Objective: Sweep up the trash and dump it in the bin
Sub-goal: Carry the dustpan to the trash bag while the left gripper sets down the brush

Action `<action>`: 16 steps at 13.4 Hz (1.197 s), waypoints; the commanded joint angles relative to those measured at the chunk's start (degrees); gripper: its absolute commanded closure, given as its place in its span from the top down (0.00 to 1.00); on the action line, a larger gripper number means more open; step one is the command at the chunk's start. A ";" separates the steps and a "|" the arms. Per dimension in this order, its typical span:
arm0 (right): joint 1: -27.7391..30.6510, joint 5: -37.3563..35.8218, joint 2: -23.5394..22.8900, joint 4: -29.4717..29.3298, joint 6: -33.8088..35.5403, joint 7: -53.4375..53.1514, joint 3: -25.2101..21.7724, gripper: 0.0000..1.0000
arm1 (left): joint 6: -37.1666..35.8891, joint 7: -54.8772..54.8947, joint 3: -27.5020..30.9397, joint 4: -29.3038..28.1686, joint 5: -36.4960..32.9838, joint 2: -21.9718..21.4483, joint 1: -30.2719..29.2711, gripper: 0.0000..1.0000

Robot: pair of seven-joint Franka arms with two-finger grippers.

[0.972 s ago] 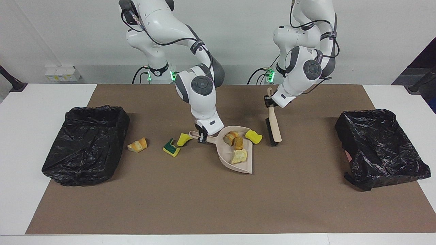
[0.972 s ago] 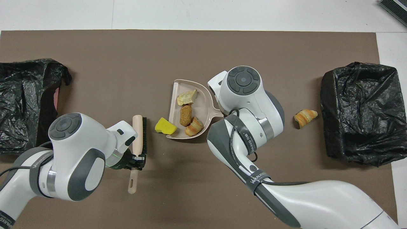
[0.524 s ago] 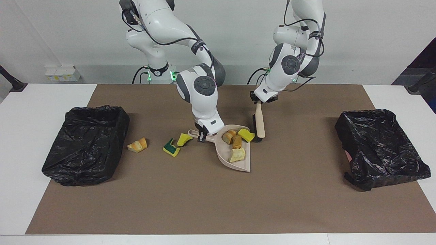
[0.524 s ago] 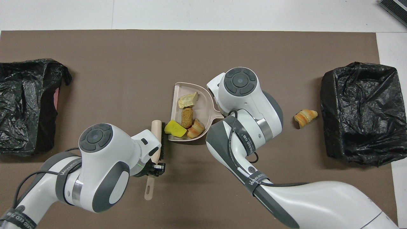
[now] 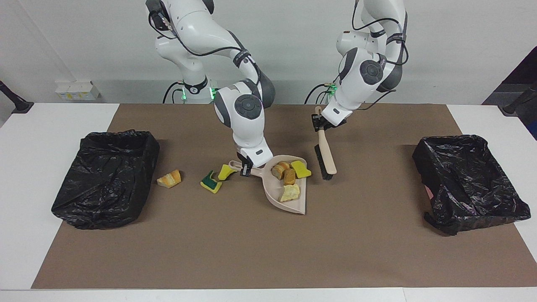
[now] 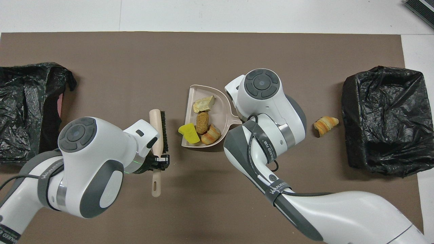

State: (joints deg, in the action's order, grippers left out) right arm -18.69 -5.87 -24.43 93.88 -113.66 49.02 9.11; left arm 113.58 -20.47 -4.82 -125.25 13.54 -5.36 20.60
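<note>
You can read little here. A dark band on the right arm (image 6: 268, 149) carries white lettering that looks like "WANEED", and a second band (image 6: 278, 189) lower on that arm repeats it. The left arm's band (image 6: 51, 171) shows similar lettering, only partly legible.

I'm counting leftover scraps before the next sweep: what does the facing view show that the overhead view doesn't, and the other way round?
Only the facing view shows two sponge scraps on the mat by the dustpan handle: a yellow piece and a green-backed piece; the right arm covers them from above. It also shows the right gripper shut on the dustpan handle.

The overhead view shows no scrap that the facing view lacks.

Both show the dustpan holding four scraps, the bread chunk near a bin, and the left gripper holding the brush.
</note>
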 commanded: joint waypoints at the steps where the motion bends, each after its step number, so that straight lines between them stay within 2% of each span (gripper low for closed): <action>1: 1.20 0.42 1.22 0.25 0.02 0.72 0.55 0.00 | -5.11 -6.83 -1.15 3.51 -9.71 -0.79 0.92 0.00; 5: 5.06 2.43 3.24 -0.80 2.30 7.73 0.73 0.00 | -4.60 -16.86 -1.60 0.19 -10.37 -3.08 9.35 0.00; 8: 8.40 2.97 5.35 -2.11 6.68 12.74 0.64 0.00 | 0.74 -22.68 -1.69 -4.38 -10.28 -3.08 14.90 0.00; 11: 13.58 3.05 5.97 -5.10 12.57 22.58 0.73 0.00 | 6.01 -27.16 -1.77 -5.96 -8.27 -0.72 19.90 0.00; 16: 22.10 4.37 6.67 -7.65 18.65 33.83 0.55 0.00 | 12.89 -26.47 -1.77 -9.40 -6.94 0.79 23.08 0.00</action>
State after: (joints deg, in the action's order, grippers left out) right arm 0.43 -3.07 -18.31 87.25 -97.13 78.58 9.07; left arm 124.24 -46.61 -7.51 -133.01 5.83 -4.03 42.42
